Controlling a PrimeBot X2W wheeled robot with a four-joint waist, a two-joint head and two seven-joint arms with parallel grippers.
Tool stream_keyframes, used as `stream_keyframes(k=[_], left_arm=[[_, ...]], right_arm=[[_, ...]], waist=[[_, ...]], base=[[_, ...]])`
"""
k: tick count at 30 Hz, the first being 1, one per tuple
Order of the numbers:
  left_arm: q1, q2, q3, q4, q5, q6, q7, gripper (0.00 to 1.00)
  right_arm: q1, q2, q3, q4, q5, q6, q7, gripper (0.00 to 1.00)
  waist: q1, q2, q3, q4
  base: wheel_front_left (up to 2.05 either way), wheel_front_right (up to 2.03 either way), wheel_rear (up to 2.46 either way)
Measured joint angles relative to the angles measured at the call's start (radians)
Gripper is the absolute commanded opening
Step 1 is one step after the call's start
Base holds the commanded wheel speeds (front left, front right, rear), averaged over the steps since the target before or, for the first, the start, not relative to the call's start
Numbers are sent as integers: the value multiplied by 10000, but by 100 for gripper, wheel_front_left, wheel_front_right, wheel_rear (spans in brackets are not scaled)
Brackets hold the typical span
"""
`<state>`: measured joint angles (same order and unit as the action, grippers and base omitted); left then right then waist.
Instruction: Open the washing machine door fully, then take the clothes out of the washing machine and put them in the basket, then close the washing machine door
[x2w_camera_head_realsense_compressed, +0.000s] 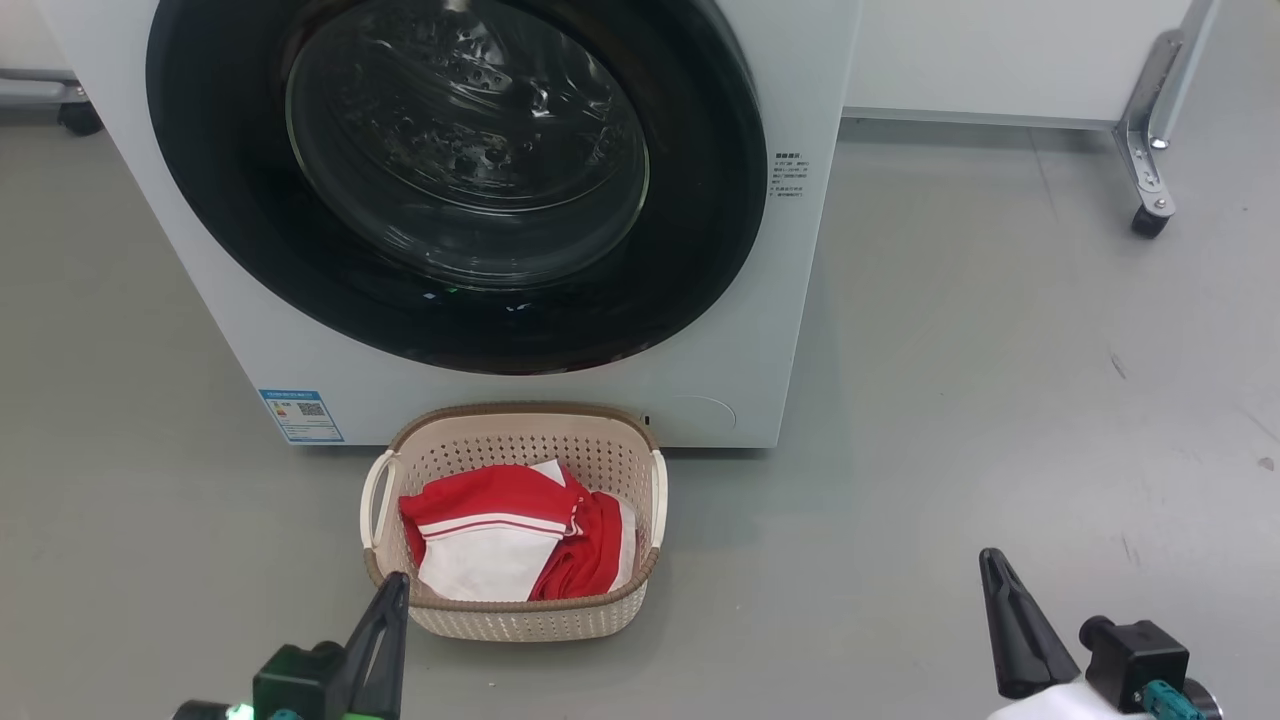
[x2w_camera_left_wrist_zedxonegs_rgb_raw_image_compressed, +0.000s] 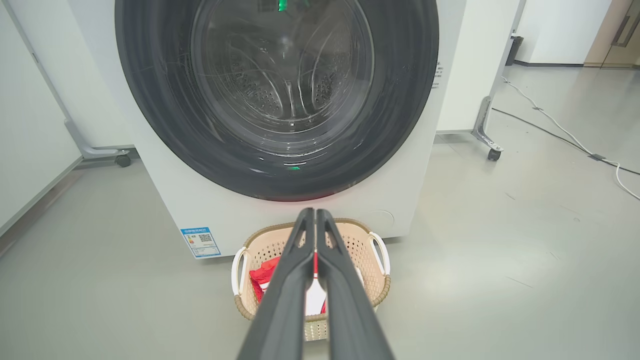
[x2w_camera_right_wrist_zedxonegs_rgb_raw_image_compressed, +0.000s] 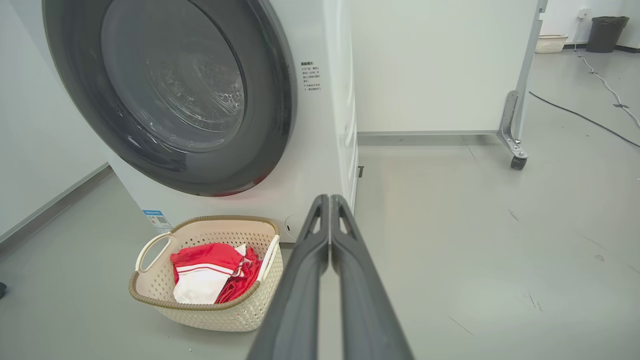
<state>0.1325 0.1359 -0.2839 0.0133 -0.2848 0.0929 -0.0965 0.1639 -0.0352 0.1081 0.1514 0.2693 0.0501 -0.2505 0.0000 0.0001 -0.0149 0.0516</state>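
The washing machine (x2w_camera_head_realsense_compressed: 520, 400) stands ahead with its round black-rimmed door (x2w_camera_head_realsense_compressed: 460, 170) flat against the front, glass bowl showing the steel drum behind. On the floor just before it sits the cream basket (x2w_camera_head_realsense_compressed: 520, 620), holding the red and white clothes (x2w_camera_head_realsense_compressed: 510, 540). My left gripper (x2w_camera_head_realsense_compressed: 390, 600) hangs low at the basket's near left corner, fingers pressed together and holding nothing. My right gripper (x2w_camera_head_realsense_compressed: 995, 575) is off to the right over bare floor, also shut and empty. In the left wrist view the basket (x2w_camera_left_wrist_zedxonegs_rgb_raw_image_compressed: 377, 280) lies behind the fingers (x2w_camera_left_wrist_zedxonegs_rgb_raw_image_compressed: 285, 300).
Grey floor spreads to the right of the machine. A white partition on a wheeled metal foot (x2w_camera_head_realsense_compressed: 1148, 215) stands behind at the right, with cables (x2w_camera_left_wrist_zedxonegs_rgb_raw_image_compressed: 575, 140) trailing across the floor farther off. Another wheeled foot (x2w_camera_left_wrist_zedxonegs_rgb_raw_image_compressed: 120, 160) sits left of the machine.
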Motion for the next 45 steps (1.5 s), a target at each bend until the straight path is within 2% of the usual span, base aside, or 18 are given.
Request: stream_keyframes(k=[9,30,45], left_arm=[[291,-167,-176,527,-222,-4,-2,0],[313,-251,343,422,-3126,-209,127,0],[64,-247,807,644,-5202,-537,345,0]], right_arm=[[297,109,36,568,242,4,2,0],[118,104,-267,497,3087,100,579,0],[-246,4,-550,522,5195,192,1087,0]], waist=[[0,0,11,-15],[0,0,63,-127],[1,0,92,-206]], base=[[0,0,0],[0,0,0],[0,0,0]])
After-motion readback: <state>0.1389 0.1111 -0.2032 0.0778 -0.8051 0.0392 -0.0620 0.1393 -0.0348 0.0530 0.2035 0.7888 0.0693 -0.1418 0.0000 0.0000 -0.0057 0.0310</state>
